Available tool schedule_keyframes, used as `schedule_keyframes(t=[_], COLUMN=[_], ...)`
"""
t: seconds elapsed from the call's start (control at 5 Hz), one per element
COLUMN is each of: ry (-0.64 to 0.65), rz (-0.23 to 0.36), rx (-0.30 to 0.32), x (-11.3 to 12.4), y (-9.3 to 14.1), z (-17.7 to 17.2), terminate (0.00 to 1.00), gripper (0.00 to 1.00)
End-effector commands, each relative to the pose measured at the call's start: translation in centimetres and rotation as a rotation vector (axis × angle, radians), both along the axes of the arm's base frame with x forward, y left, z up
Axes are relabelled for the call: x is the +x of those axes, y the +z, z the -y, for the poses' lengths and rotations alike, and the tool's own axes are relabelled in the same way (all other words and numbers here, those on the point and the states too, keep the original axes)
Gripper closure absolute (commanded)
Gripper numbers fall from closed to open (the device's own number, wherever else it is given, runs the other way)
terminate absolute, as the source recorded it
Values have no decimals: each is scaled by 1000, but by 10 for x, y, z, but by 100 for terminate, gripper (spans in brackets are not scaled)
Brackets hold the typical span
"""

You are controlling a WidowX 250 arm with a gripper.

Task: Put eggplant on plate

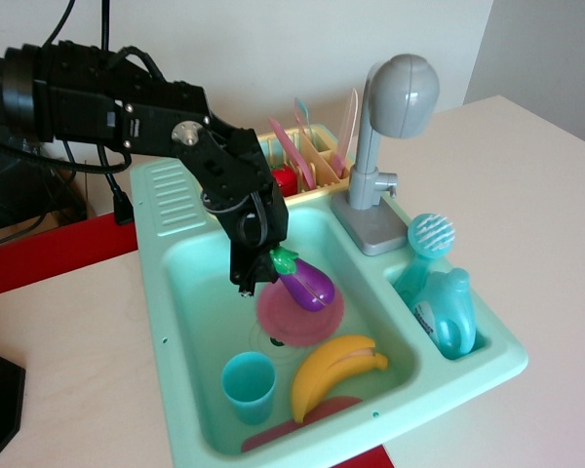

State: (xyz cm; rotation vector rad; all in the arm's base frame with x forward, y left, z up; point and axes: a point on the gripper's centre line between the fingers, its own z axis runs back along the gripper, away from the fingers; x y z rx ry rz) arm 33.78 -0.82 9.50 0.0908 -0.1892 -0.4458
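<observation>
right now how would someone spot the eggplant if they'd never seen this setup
Look into the basin of the mint-green toy sink. Over the round pink plate at its middle, the black gripper holds the eggplant by its green stem end. It is the only glossy purple thing; the banana below is yellow.

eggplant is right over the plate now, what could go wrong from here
The eggplant is rounded and glossy, so once the gripper lets go of its stem end it may roll off the plate toward the banana. Whether it touches the plate yet is unclear; a release from height could bounce it out.
</observation>
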Motion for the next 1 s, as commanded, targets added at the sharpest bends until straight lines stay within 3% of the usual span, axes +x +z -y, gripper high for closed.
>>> schedule_keyframes(t=[0.0,0.2,0.4,0.6,0.8], ry=[40,49,60,116,117], rz=[26,22,35,54,65], rx=[20,29,6,-8,40], x=[0,-5,-9,-17,-20], y=[-12,-18,-10,12,36], z=[-19,-21,-20,-22,-33], terminate=[0,0,0,0,0], gripper=[100,100,0,0,0])
